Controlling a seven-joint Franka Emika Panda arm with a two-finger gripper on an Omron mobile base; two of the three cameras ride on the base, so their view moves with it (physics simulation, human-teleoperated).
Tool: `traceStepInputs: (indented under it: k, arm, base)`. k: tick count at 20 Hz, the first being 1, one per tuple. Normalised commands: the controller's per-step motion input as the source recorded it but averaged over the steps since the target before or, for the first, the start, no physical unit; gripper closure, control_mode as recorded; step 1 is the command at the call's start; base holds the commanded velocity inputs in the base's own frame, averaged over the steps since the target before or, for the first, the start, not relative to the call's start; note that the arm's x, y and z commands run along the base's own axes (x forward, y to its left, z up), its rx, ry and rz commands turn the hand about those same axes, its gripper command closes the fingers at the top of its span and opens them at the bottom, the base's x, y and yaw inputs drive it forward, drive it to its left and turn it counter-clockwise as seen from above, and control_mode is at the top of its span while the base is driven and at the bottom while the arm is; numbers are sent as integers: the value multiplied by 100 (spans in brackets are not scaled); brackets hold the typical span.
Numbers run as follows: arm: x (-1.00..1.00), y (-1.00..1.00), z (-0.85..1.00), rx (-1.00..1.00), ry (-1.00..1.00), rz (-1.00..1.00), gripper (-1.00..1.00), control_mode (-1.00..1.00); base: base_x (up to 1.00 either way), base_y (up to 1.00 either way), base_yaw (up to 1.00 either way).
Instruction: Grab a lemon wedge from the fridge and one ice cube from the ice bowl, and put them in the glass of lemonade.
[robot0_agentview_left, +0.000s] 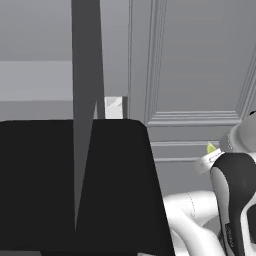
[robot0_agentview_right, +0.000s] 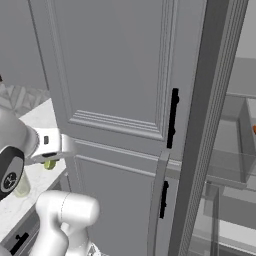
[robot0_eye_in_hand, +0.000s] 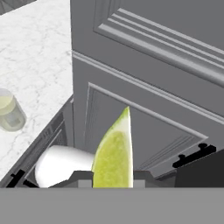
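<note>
You have the tall panelled cabinet (robot0_agentview_right: 120, 75) filling most of the scene, with the open fridge (robot0_agentview_right: 227, 150) on its far side from the arm. The marble counter (robot0_eye_in_hand: 35, 57) runs beside the cabinet, carrying the glass of lemonade (robot0_eye_in_hand: 9, 111). Your gripper (robot0_eye_in_hand: 113, 177) is clamped on the lemon wedge (robot0_eye_in_hand: 114, 153), just in front of the cabinet.

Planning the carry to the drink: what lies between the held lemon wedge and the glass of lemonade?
In the hand view, a white rounded part of the robot and the counter's edge lie between the lemon wedge and the glass of lemonade.
</note>
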Motion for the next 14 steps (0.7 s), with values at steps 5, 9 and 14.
traceStepInputs:
  k: [5, 9, 14]
  arm:
    - [0, 39, -9, -15, 0, 24, 100, -100]
    - [-1, 53, -17, -26, 0, 39, 100, -100]
    - [-2, 51, -16, -33, 3, 48, 100, -100]
  base:
    - [0, 0, 0]
    - [0, 0, 0]
    - [0, 0, 0]
